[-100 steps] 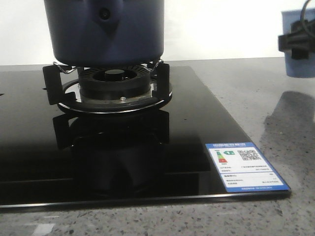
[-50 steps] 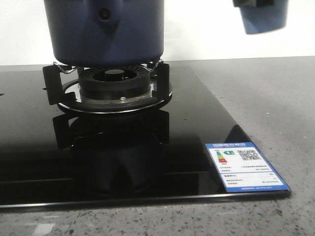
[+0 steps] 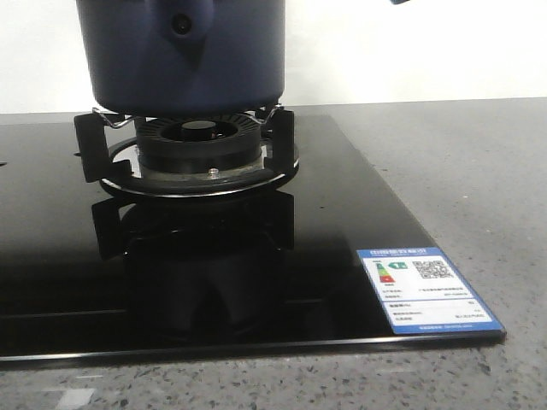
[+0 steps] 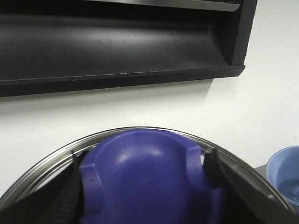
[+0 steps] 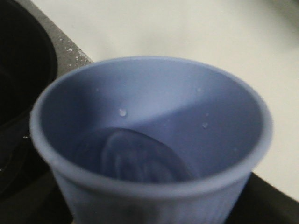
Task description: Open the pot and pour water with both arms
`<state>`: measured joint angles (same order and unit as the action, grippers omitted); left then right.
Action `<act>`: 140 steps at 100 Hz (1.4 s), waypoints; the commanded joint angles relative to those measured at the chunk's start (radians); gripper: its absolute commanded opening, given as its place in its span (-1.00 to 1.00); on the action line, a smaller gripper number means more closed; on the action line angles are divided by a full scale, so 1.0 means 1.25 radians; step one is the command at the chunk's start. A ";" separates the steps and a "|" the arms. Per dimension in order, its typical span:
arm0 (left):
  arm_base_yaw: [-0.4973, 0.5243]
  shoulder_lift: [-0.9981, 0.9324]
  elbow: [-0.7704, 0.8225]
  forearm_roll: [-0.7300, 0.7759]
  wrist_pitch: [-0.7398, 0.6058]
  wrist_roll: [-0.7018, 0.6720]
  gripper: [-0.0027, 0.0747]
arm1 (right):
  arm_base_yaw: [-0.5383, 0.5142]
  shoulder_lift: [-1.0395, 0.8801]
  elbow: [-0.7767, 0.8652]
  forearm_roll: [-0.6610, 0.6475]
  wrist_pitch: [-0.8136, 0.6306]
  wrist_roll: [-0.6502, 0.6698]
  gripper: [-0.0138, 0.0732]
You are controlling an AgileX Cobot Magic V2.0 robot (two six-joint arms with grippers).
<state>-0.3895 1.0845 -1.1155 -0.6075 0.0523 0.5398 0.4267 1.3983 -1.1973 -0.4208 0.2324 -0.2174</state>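
The dark navy pot [image 3: 184, 55] stands on the burner [image 3: 198, 145] of the black hob; its top is cut off by the front view. My left gripper [image 4: 145, 179] is shut on the blue knob [image 4: 140, 172] of the lid, whose metal rim [image 4: 56, 156] arcs round it. I cannot tell whether the lid rests on the pot. My right gripper [image 5: 149, 207] holds the pale blue ribbed cup [image 5: 149, 116] with water in it; its fingers are hidden beneath the cup. Only a sliver of the cup [image 3: 398, 2] shows at the top of the front view.
The glossy black hob [image 3: 342, 222] carries a blue energy label [image 3: 426, 289] at its front right corner, on a grey speckled counter [image 3: 479, 171]. A black range hood [image 4: 117, 42] hangs on the white wall. The cup also shows in the left wrist view [image 4: 285, 175].
The right gripper has carried the cup up and to the left, from the right edge to almost out of the top of the front view. The pot has not moved.
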 commanded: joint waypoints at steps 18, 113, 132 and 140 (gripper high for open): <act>0.002 -0.021 -0.028 -0.001 -0.072 -0.003 0.10 | 0.078 0.025 -0.101 -0.248 0.000 -0.007 0.17; 0.002 -0.021 -0.028 -0.001 -0.071 -0.003 0.10 | 0.111 0.098 -0.133 -0.733 -0.040 -0.007 0.17; 0.002 -0.021 -0.028 -0.001 -0.071 -0.003 0.10 | 0.111 0.098 -0.133 -0.823 -0.040 -0.007 0.17; 0.002 -0.021 -0.028 -0.001 -0.071 -0.003 0.10 | 0.111 0.098 -0.134 -0.849 -0.040 -0.007 0.17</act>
<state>-0.3895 1.0845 -1.1155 -0.6075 0.0523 0.5398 0.5639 1.5611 -1.3235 -1.4110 0.2044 -0.2212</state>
